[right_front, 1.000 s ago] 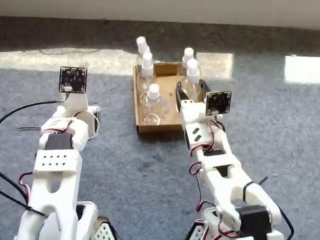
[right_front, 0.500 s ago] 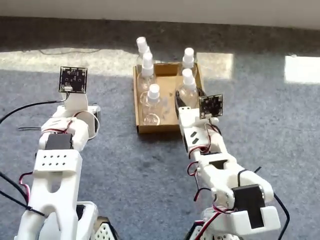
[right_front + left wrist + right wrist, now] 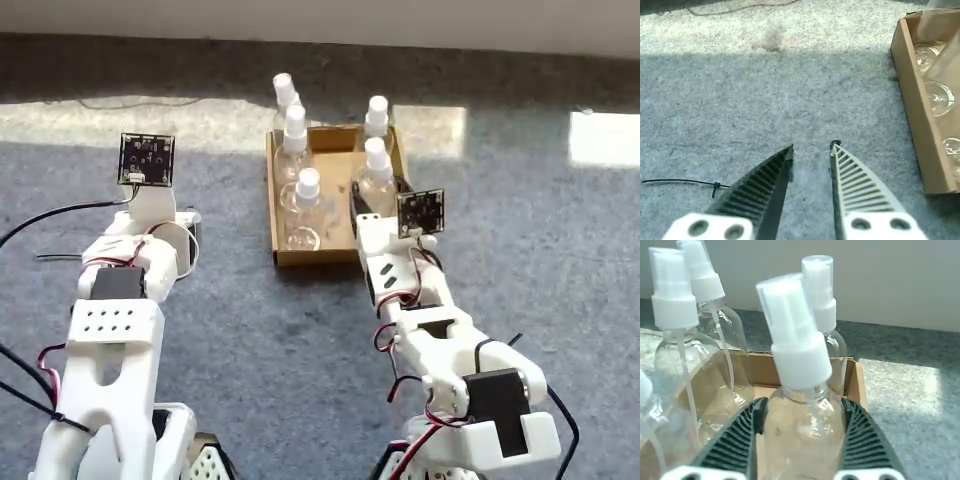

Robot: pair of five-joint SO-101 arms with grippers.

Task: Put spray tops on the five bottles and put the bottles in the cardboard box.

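A cardboard box lies on the grey carpet between the arms. Three clear bottles with white spray tops stand in it: a far-left bottle, a near-left bottle, and one on the right. My right gripper is opening around that right bottle; both fingers are at its sides and it leans a little. Two more topped bottles stand at the box's far edge. My left gripper hangs open over bare carpet, left of the box wall.
A black cable runs off to the left, and a thin black tie lies on the carpet near the left fingers. Sunlit patches cross the far carpet. Open carpet spreads in front of the box.
Over the first half second my right arm moved down a little with the bottle, which came lower inside the box. Since then it has stayed still. The left arm has not moved.
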